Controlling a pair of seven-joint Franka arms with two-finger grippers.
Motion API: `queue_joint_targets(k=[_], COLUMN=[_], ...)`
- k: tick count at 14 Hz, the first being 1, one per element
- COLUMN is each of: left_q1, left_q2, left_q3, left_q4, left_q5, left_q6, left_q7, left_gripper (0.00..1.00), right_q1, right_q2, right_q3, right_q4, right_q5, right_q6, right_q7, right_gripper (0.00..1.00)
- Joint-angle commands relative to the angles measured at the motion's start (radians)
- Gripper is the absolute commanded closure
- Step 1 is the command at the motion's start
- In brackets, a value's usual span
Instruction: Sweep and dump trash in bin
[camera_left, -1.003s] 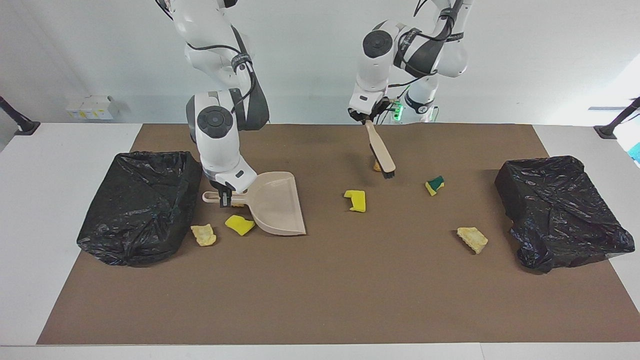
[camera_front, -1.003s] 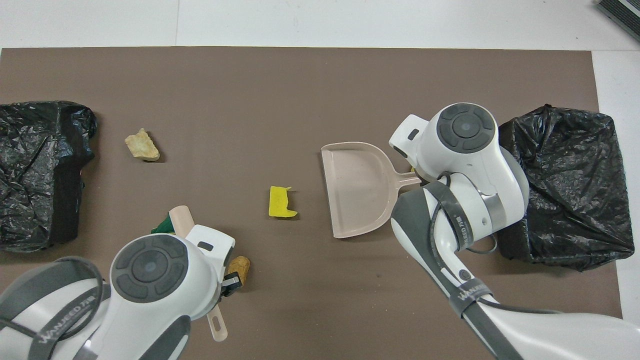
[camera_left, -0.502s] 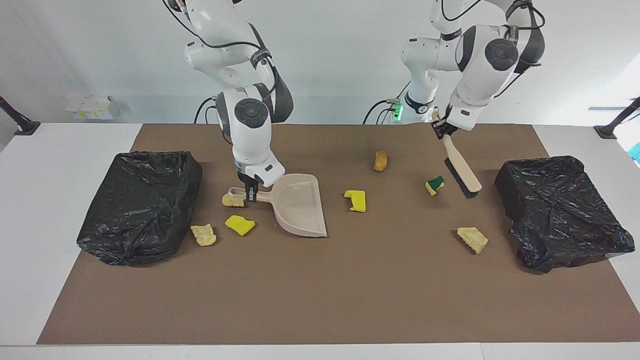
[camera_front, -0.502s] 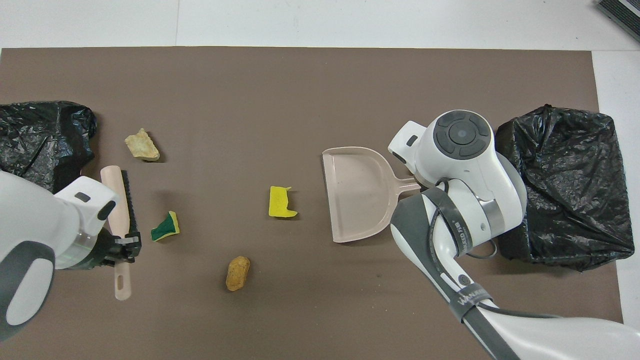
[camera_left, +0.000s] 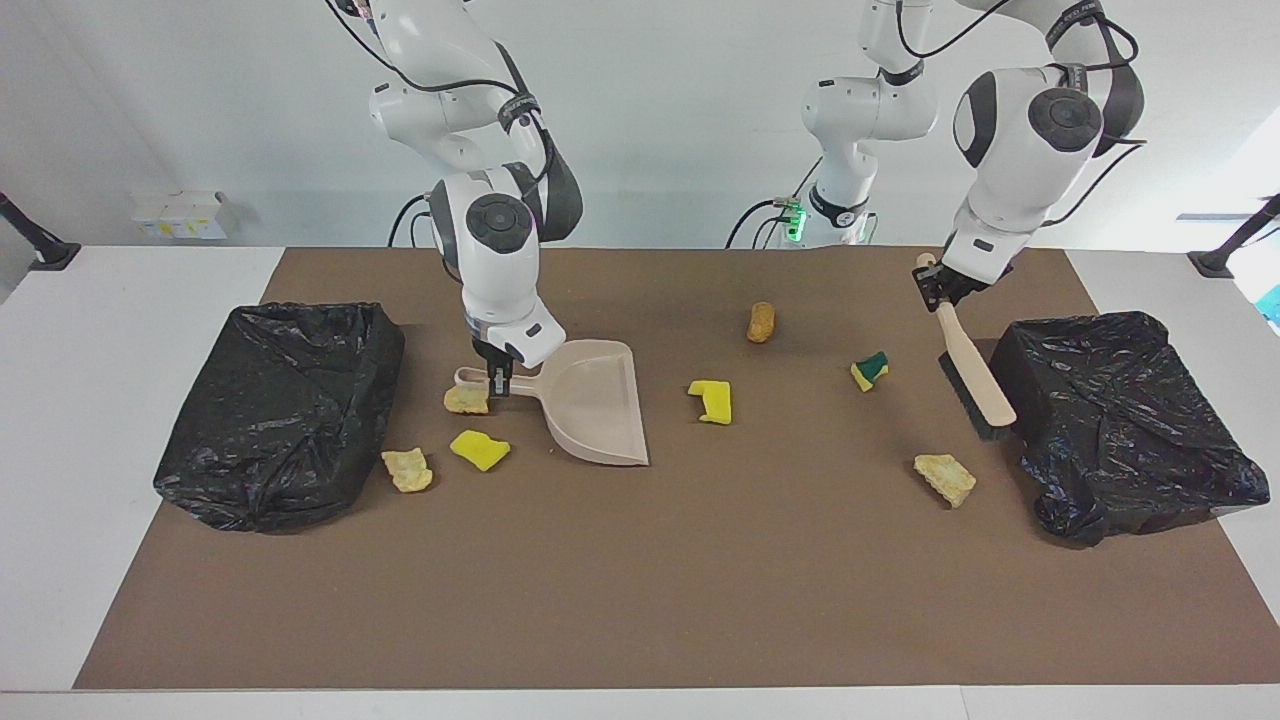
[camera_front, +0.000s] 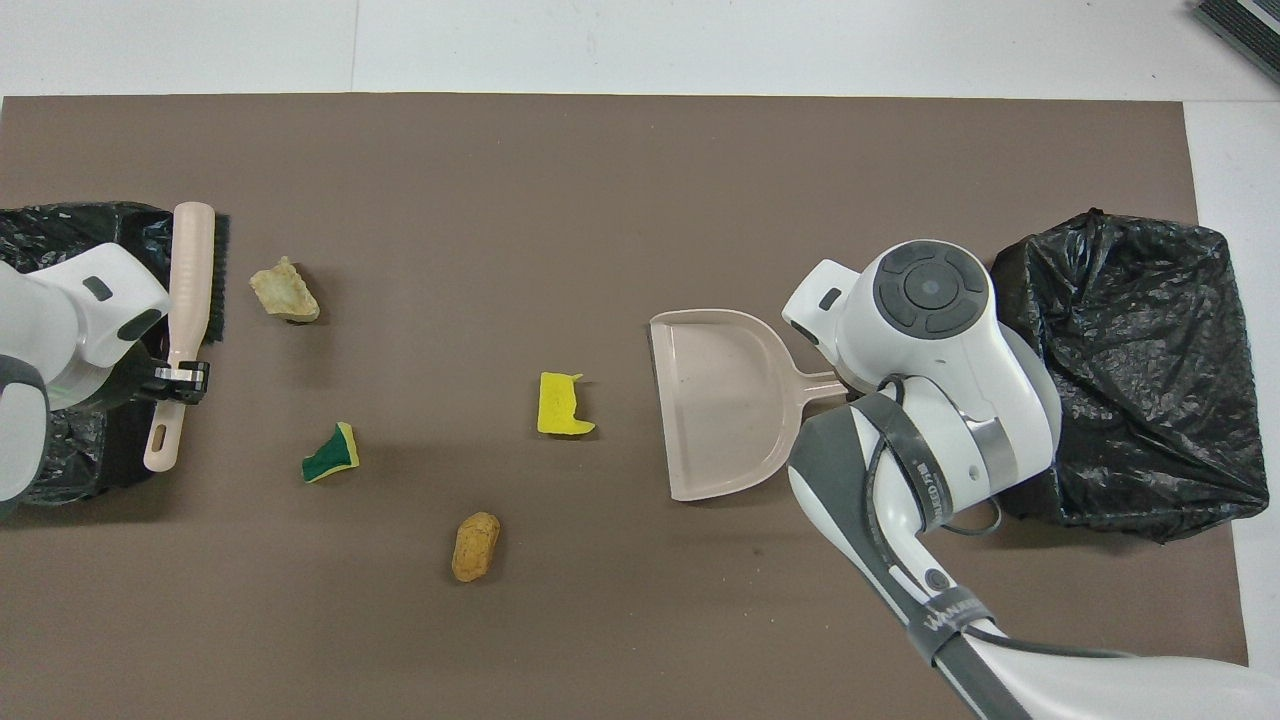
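Scraps (camera_left: 466, 401) beside dustpan (camera_left: 596, 402) show only facing; arm hides them overhead.

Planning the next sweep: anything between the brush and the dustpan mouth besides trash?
Nothing visible. Between the brush in the left gripper and the dustpan held by the right gripper lie only scraps: green-backed sponge, yellow sponge, a pale tan chunk, a brown chunk.

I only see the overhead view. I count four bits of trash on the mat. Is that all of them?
Observer: No. The right arm hides three more beside the black bin at its end: a yellow sponge piece, a tan chunk against the dustpan handle, and a second tan chunk.
Operator: Is that arm really holding the dustpan?
Observer: Yes. The right gripper has its jaws shut on the handle.
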Motion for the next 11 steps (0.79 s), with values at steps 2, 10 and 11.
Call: queue_joint_targets(k=[2, 10, 11], left_q1=[0.017, 0.074, 0.072], left_q2=[0.150, 0.218, 0.201], left_q3=[-0.015, -0.017, -0.023], left_q4=[0.101, 0.065, 0.037], left_q5=[0.095, 0.101, 0.099], left_q6=[0.081, 0.163, 0.147], left_q7=[0.055, 0.170, 0.170], left_gripper=[1.00, 1.00, 1.00], right_q1=[-0.010, -0.004, -0.004], right_q2=[-0.040, -0.071, -0.073], right_q3=[0.006, 0.006, 0.006], right_q4=[-0.054, -0.095, -0.102], right_q5=[-0.006, -0.008, -0.008], right_q6=[0.015, -0.005, -0.005], right_q7=[0.016, 0.017, 0.017], right_gripper=[1.00, 1.00, 1.00])
